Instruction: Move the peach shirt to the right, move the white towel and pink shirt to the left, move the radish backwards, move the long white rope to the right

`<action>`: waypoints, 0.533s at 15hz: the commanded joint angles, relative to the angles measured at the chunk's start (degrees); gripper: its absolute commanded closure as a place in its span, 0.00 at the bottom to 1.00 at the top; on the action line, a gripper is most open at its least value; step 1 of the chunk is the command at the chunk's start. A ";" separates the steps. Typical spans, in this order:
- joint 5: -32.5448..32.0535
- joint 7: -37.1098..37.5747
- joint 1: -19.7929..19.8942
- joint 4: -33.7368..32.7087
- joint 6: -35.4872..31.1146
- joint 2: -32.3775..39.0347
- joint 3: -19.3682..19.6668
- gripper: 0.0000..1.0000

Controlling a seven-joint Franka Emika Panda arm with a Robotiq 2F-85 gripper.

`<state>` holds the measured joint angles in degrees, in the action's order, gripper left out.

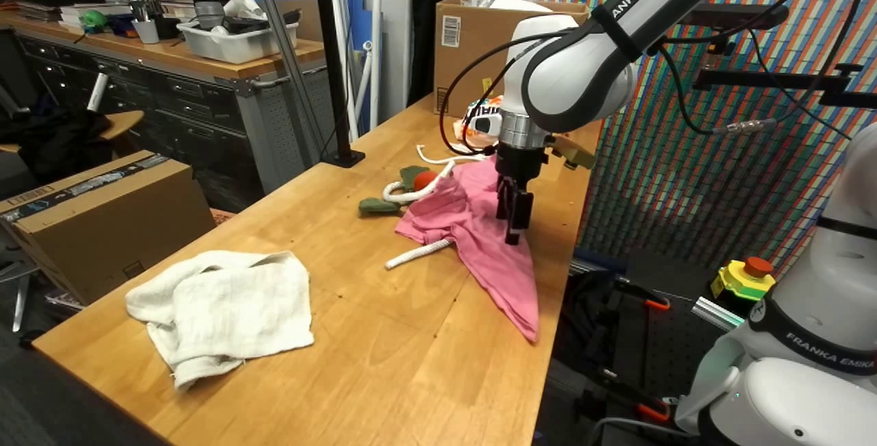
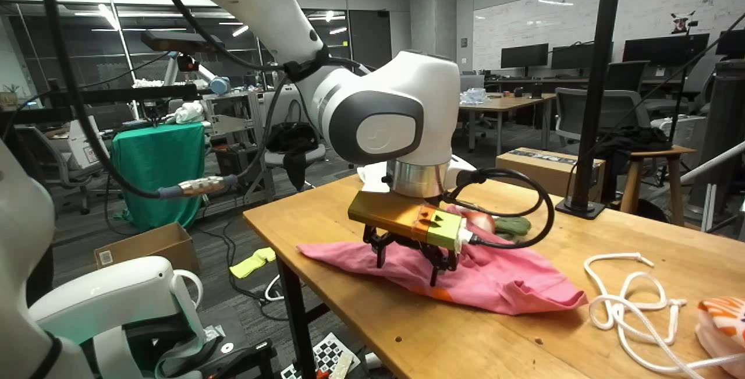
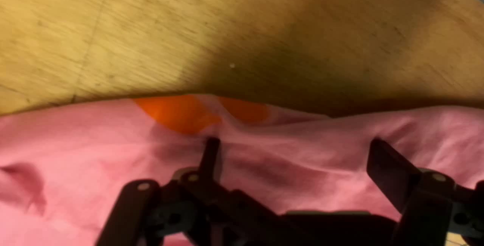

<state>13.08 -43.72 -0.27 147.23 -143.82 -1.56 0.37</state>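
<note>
The pink shirt [image 1: 473,216] lies crumpled on the table; it also shows in an exterior view [image 2: 495,280] and the wrist view [image 3: 75,144]. My gripper [image 1: 512,227] points down over it, also in an exterior view [image 2: 407,271]. In the wrist view my gripper [image 3: 295,140] is open, with only pink cloth below its fingertips; contact is unclear. The red radish [image 1: 425,180] with green leaves sits beside the shirt, partly hidden. The white rope [image 2: 640,309] lies loose; one end [image 1: 418,254] emerges from under the shirt. The white towel [image 1: 233,309] lies apart. The peach shirt [image 2: 719,332] is bundled beyond the rope.
A large cardboard box [image 1: 466,69] stands at the table's end behind the peach shirt. A black post [image 1: 332,55] is fixed at the table's edge. The wooden table [image 1: 384,336] ends close beside the pink shirt on the robot's side.
</note>
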 commanded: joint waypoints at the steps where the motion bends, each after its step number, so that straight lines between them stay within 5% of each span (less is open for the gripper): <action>1: 1.32 -1.91 -0.52 1.58 -5.44 1.21 -0.29 0.00; 8: 0.94 -1.13 -0.47 2.12 -8.03 1.61 -0.96 0.00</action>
<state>13.08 -44.09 -0.30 148.20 -148.70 -0.23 -0.20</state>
